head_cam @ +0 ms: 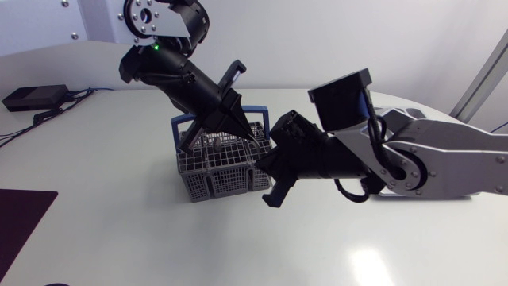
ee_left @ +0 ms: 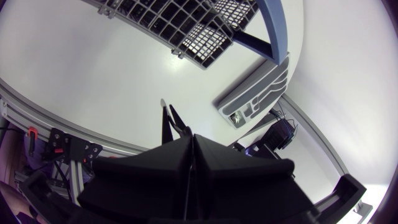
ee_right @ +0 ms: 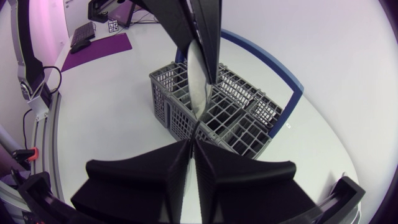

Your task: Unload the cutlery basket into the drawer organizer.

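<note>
The grey cutlery basket (head_cam: pixel 214 171) (ee_left: pixel 186 25) (ee_right: pixel 242 118) with a blue handle stands mid-table. Above its right end my left gripper (head_cam: pixel 252 139) (ee_left: pixel 191 140) (ee_right: pixel 211 78) points down, shut on a thin silver piece of cutlery (ee_right: pixel 198 93) (ee_left: pixel 169 118). The piece hangs clear of the basket. Its narrow lower end runs between the fingertips of my right gripper (head_cam: pixel 262 163) (ee_right: pixel 193 142), which is shut on it from the right. The grey drawer organizer (ee_left: pixel 252 96) lies on the table past the basket in the left wrist view.
A dark purple mat (head_cam: pixel 20 222) (ee_right: pixel 99 53) lies at the table's left front edge. A black box (head_cam: pixel 36 97) with cables sits at the back left. My right arm (head_cam: pixel 429 159) stretches across the table's right half.
</note>
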Tool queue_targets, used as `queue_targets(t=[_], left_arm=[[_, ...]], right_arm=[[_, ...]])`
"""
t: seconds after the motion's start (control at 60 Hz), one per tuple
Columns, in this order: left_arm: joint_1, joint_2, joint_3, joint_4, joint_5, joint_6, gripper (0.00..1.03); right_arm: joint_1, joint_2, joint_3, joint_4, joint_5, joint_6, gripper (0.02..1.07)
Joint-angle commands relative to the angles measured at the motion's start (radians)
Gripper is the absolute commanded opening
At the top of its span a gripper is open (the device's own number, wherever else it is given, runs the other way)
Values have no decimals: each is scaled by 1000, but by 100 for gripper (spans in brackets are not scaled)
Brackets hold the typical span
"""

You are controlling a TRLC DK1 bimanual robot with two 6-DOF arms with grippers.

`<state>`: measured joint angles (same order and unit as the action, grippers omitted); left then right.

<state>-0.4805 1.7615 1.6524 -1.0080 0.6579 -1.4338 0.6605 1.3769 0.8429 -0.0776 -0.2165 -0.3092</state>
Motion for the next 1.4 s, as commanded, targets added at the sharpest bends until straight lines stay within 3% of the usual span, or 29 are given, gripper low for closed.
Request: queue_targets(t=[0.0,0.15,0.233,0.283,0.383,0.483,0.633,0.717,0.833,1.083,1.383], left_arm=[[8,-13,15,-6,52,-33,16],[8,-23,17,2,77,-33,34],[10,-31,17,3,83,-31,50],[14,-40,15,3,98,-33,65],[29,-63,17,8,100,-33,81],[65,-71,23,14,100,-33,91],[106,-92,23,14,65,-25,95],[108,-103,20,12,-24,-8,95],[109,-116,12,-15,-76,32,97],[97,-175,-59,-70,-256,107,98],[97,-237,-129,-87,-357,136,98]], right_arm=[[7,19,-11,-1,-3,32,8],[8,7,-10,-21,-11,32,8],[7,-2,-11,-30,-15,32,8],[7,-7,-11,-37,-15,32,8],[7,-27,-13,-59,-29,32,8],[-2,-53,-15,-97,-52,28,8],[-35,-102,-22,-166,-86,-2,8],[-70,-127,-21,-218,-123,-31,8],[-127,-156,-11,-298,-164,-94,8],[-320,-183,35,-528,-244,-392,8],[-527,-171,71,-714,-261,-719,8]])
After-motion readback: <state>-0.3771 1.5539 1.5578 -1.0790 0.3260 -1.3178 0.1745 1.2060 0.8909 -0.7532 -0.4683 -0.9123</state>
